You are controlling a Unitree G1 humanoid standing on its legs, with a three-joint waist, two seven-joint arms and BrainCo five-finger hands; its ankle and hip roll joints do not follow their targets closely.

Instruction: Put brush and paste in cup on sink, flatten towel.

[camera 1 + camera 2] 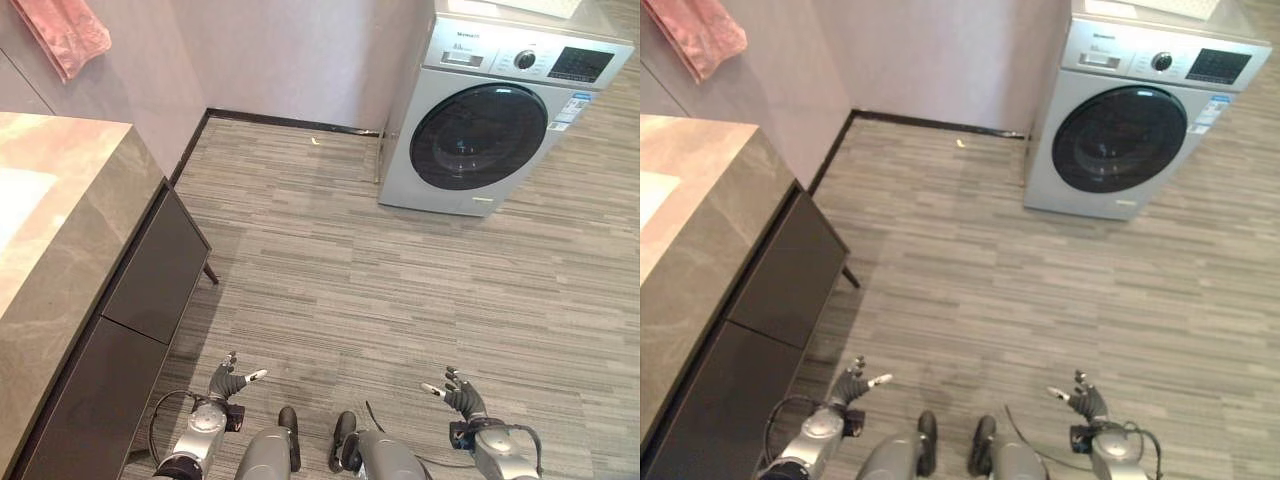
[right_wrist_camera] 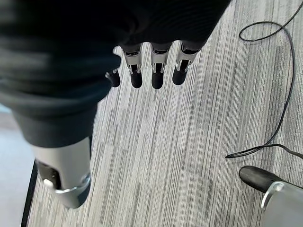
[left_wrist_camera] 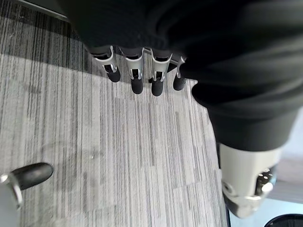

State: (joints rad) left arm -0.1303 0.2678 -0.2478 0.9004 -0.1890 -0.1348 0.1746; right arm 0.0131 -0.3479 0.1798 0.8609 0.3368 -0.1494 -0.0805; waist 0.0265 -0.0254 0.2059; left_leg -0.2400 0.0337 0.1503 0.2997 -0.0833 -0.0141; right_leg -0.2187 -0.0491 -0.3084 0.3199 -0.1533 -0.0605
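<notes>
A pink towel (image 1: 66,32) hangs bunched on the wall at the upper left, above the stone sink counter (image 1: 70,230). A pale basin edge (image 1: 18,205) shows at the counter's left. My left hand (image 1: 228,381) hangs low beside the dark cabinet, fingers relaxed and holding nothing. My right hand (image 1: 458,393) hangs low at the lower right, also open and holding nothing. In the wrist views the left hand's fingers (image 3: 136,78) and the right hand's fingers (image 2: 157,71) point at bare floor.
A dark cabinet with drawer fronts (image 1: 140,310) stands under the counter at the left. A silver washing machine (image 1: 490,120) stands at the upper right against the wall. Grey striped floor (image 1: 360,280) lies between them.
</notes>
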